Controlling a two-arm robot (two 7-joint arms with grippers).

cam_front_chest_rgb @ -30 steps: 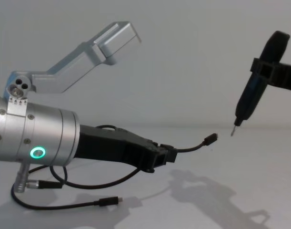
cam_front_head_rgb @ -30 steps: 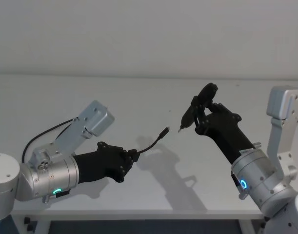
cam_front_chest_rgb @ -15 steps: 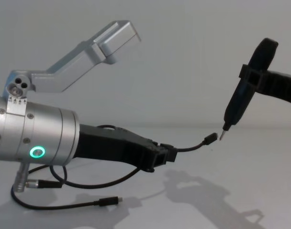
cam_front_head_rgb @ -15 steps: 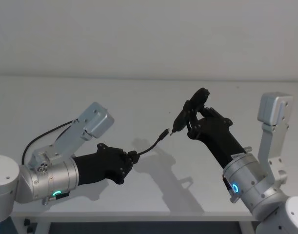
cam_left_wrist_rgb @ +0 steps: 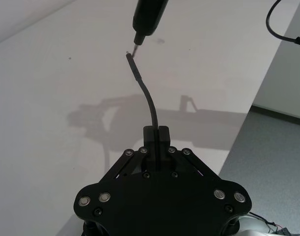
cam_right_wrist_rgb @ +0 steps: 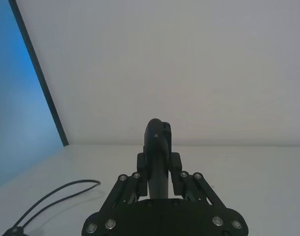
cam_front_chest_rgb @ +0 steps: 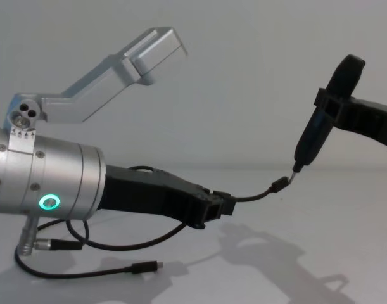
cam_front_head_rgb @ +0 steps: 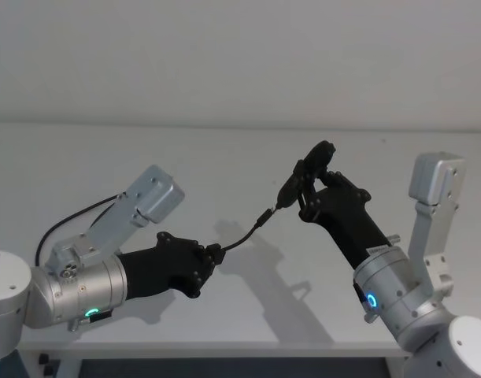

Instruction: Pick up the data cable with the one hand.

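Note:
My left gripper [cam_front_head_rgb: 215, 252] [cam_front_chest_rgb: 226, 204] [cam_left_wrist_rgb: 157, 132], blocky and black on a silver cylinder with a green ring, is shut on the data cable [cam_front_head_rgb: 244, 235] [cam_front_chest_rgb: 253, 197] [cam_left_wrist_rgb: 149, 98] a short way from one plug. That plug [cam_front_chest_rgb: 279, 184] [cam_left_wrist_rgb: 131, 61] sticks out in the air toward the right. The rest of the cord loops on the table [cam_front_chest_rgb: 117, 244] under the left arm. My right gripper [cam_front_head_rgb: 307, 189] [cam_front_chest_rgb: 329, 104] [cam_right_wrist_rgb: 158, 162] is shut on a black pointed tool [cam_front_head_rgb: 291, 187] [cam_front_chest_rgb: 310, 142] [cam_left_wrist_rgb: 147, 17] whose tip meets the plug.
A short black lead with a silver barrel connector [cam_front_chest_rgb: 44, 242] hangs under the left arm's cylinder. The white table [cam_front_head_rgb: 224, 157] ends at a front edge [cam_left_wrist_rgb: 253, 93] close to the left arm. A wall stands behind it.
My right gripper has moved left and down with the pointed tool, closing the gap until the tip reaches the cable's plug. The left gripper has held still with the cable.

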